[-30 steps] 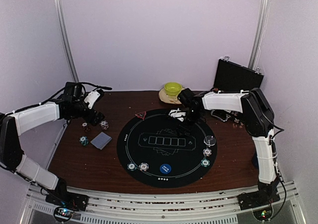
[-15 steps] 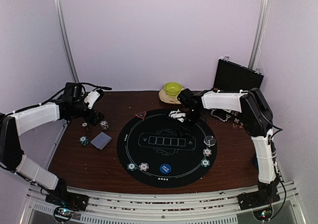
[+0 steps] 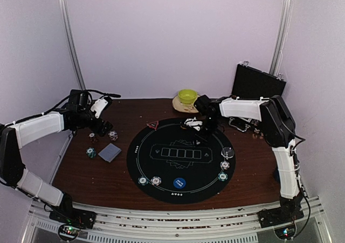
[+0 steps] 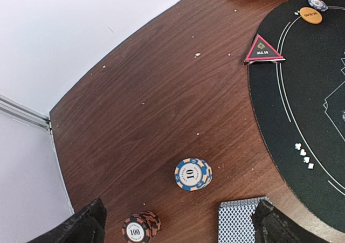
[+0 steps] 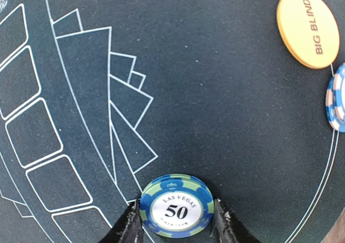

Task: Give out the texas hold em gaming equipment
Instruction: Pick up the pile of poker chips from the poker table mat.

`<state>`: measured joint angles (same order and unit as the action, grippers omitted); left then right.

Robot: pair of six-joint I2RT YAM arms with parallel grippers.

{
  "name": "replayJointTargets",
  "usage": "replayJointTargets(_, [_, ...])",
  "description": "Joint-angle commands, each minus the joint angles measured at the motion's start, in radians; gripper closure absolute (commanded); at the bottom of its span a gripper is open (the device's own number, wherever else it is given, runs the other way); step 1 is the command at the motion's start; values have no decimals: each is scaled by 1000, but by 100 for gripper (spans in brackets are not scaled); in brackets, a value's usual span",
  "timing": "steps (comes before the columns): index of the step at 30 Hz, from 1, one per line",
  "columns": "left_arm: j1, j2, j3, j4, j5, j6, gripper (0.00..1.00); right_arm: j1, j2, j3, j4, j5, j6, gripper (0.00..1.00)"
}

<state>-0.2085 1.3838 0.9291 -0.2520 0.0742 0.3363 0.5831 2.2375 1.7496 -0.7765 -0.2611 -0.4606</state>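
Right gripper [image 5: 176, 226] stands low over the far part of the round black felt mat [image 5: 226, 108]. Its two fingers bracket a blue-and-green edge-striped poker chip marked 50 [image 5: 175, 205] that lies flat on the felt. The fingers sit right at the chip's rim, but I cannot tell whether they truly pinch it.

To make this pick clean, the squeeze should land across the chip's widest line and low on its edge, so the thin disc neither tips nor squirts out. A straight lift before any sideways travel would keep it clear of the orange round BIG BLIND disc [image 5: 308, 28] and the blue-and-pink striped chip [image 5: 337, 97] nearby on the mat.

Left gripper [image 4: 178, 229] hangs spread wide and empty above the dark wooden desk [image 4: 161, 103] at the left. A grey-blue-backed deck of cards [image 4: 240, 221] lies beneath it.
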Motion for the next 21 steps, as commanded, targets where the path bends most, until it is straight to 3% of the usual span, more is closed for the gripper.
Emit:
replayJointTargets(1, [3, -15, -6, 48, -1, -14, 2, -3, 29, 2, -5, 37, 15, 59])
replayJointTargets(8, [3, -3, -4, 47, -4, -13, 2, -3, 16, 7, -1, 29, 16, 72])
replayJointTargets(21, [3, 10, -3, 47, -2, -11, 2, -18, -39, 6, 65, 35, 62, 74])
